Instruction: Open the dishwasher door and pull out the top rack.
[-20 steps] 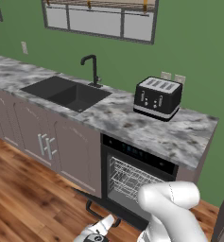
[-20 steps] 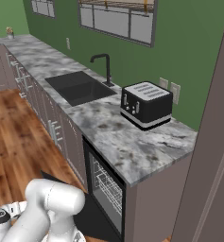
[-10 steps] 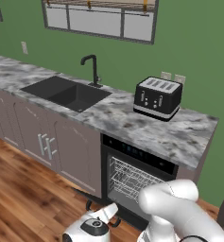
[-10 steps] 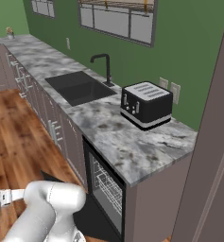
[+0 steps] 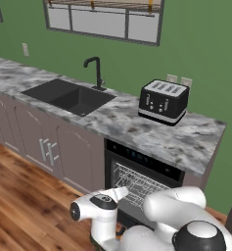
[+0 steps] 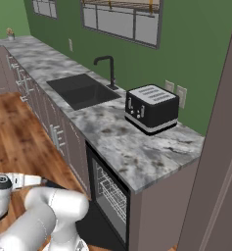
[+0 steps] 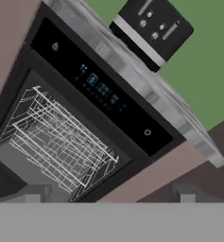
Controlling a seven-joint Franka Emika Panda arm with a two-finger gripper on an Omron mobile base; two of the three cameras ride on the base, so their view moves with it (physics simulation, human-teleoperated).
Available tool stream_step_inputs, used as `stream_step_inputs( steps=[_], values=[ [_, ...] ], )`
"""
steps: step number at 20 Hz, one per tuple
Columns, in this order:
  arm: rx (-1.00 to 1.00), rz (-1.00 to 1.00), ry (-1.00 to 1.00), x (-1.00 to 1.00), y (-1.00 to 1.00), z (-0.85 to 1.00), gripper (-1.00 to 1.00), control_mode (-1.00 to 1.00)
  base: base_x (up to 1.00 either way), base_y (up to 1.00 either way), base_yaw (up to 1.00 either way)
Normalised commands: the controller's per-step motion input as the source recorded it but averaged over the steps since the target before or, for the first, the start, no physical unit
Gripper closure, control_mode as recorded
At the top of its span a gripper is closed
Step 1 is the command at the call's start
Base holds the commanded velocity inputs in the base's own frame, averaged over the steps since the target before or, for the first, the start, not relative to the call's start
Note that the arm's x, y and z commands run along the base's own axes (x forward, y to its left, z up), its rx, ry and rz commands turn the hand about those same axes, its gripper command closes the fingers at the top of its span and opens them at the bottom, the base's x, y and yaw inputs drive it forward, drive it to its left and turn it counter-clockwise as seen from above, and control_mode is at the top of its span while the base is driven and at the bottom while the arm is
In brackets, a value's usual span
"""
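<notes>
rack [image 7: 61, 142]: pale grey-white wire grid | control strip [image 7: 99, 87]: black, small blue lights | counter [image 5: 186, 139]: grey-white marble veining | toaster [image 5: 164, 101]: black, silver band at base | sink [image 5: 68, 95]: matte black | faucet [image 5: 94, 71]: black | cabinets [image 5: 44, 147]: mauve-grey, silver handles | wall [image 5: 205, 44]: green | floor [image 5: 19, 201]: reddish-brown wood planks

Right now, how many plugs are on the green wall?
4, though some may be hidden: two side by side behind the toaster, at and, and one outlet left of the sink, and one at the far left end of the counter.
</notes>
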Motion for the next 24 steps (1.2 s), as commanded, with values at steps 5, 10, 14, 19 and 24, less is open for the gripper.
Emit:
stream_step_inputs(
  steps=[5, 10, 14, 19, 24],
  values=[
    [0.0, -0.22, 0.09, 0.65, -0.15, 0.01, -1.0, -1.0, 0.0, 0.0, 0.0],
    [0.0, -0.19, 0.03, 0.5, -0.1, -0.05, -1.0, -1.0, 0.0, 0.0, 0.0],
    [0.0, -0.15, -0.01, 0.2, -0.04, -0.09, -1.0, -1.0, 0.0, 0.0, 0.0],
    [0.0, -0.09, -0.1, 0.0, -0.03, -0.09, -1.0, -1.0, 0.0, 0.0, 0.0],
    [0.01, -0.03, -0.02, 0.0, -0.2, -0.09, -1.0, -1.0, 0.0, 0.0, 0.0]
  ],
)
